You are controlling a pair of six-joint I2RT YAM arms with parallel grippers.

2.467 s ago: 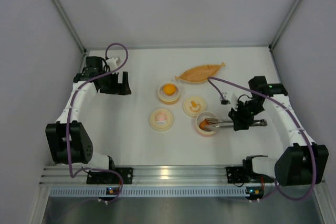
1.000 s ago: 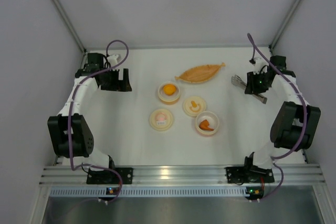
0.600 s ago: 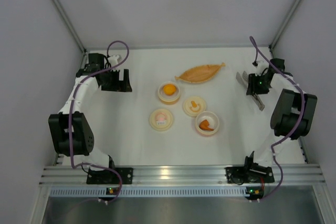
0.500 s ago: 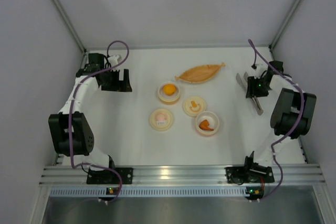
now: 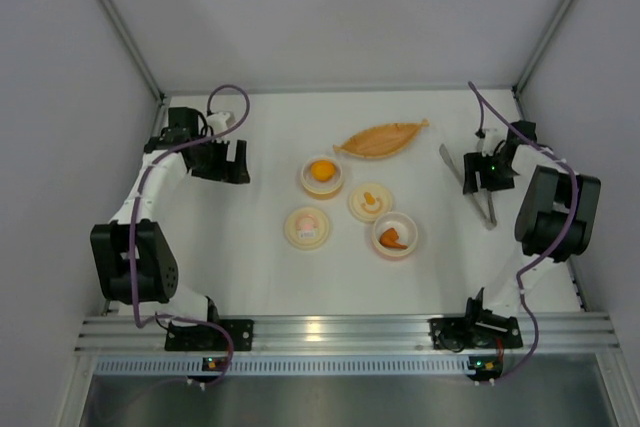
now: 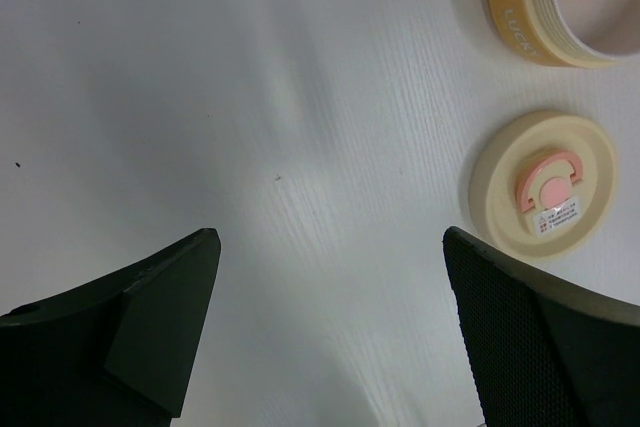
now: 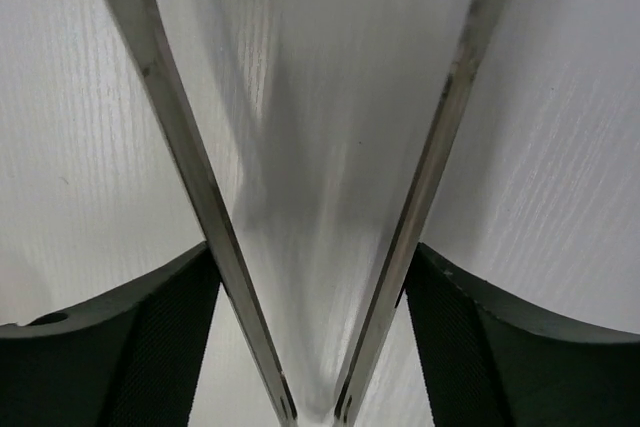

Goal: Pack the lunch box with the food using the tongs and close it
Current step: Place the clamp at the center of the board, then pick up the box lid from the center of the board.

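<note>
Two cameras show the tongs. In the top view, the tongs [image 5: 487,209] lie at the right of the frame on the white worktop [image 5: 270,277], spread in a narrow V and well apart from the bowls. The right pincer [image 5: 484,179] is over them. The left pincer [image 5: 228,162] is at the upper left, fingers wide apart, nothing between them. In the middle, the upper bowl [image 5: 304,179] contains the yellow-orange lump [image 5: 321,170], and the lower bowl [image 5: 410,227] contains a darker orange piece [image 5: 392,239]. A leaf-shaped dish [image 5: 382,138] lies above them.

In the left wrist view, the left pincer [image 6: 320,327] is open over bare worktop. A lid [image 6: 545,187] with a pink centre is at the right.

In the right wrist view, the right pincer [image 7: 312,327] has both arms of the tongs [image 7: 190,162] between its fingers [image 7: 120,347]. Each arm lies against the inner face of one finger, and they join at the bottom edge.
</note>
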